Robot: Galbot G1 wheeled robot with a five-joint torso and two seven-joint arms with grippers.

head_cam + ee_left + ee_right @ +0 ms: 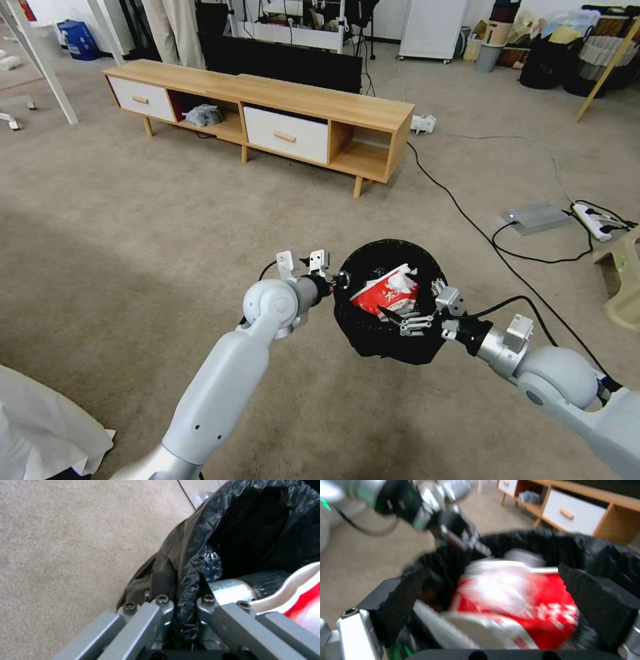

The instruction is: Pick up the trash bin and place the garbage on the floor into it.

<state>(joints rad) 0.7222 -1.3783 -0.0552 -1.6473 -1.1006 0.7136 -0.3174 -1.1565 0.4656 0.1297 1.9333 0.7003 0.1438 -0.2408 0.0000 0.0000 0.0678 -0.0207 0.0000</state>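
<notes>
My left arm reaches forward, its left gripper (339, 280) clamped on the trash bin's (427, 267) near-left rim, bag plastic pinched between the fingers (163, 605). My right arm angles in from the right, right gripper (400, 320) spread over the bin's mouth.

White characters on red wrapper (385, 293), label print on bottle (230, 590), both illegible

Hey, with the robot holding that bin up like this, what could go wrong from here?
The left gripper pinches only the thin bag folded over the rim of the trash bin, so the plastic might tear or slip and drop it. The red-and-white wrapper sits high in the opening; a tilt could spill it onto the floor. The right gripper hangs open over the rim and could snag the bag.
</notes>
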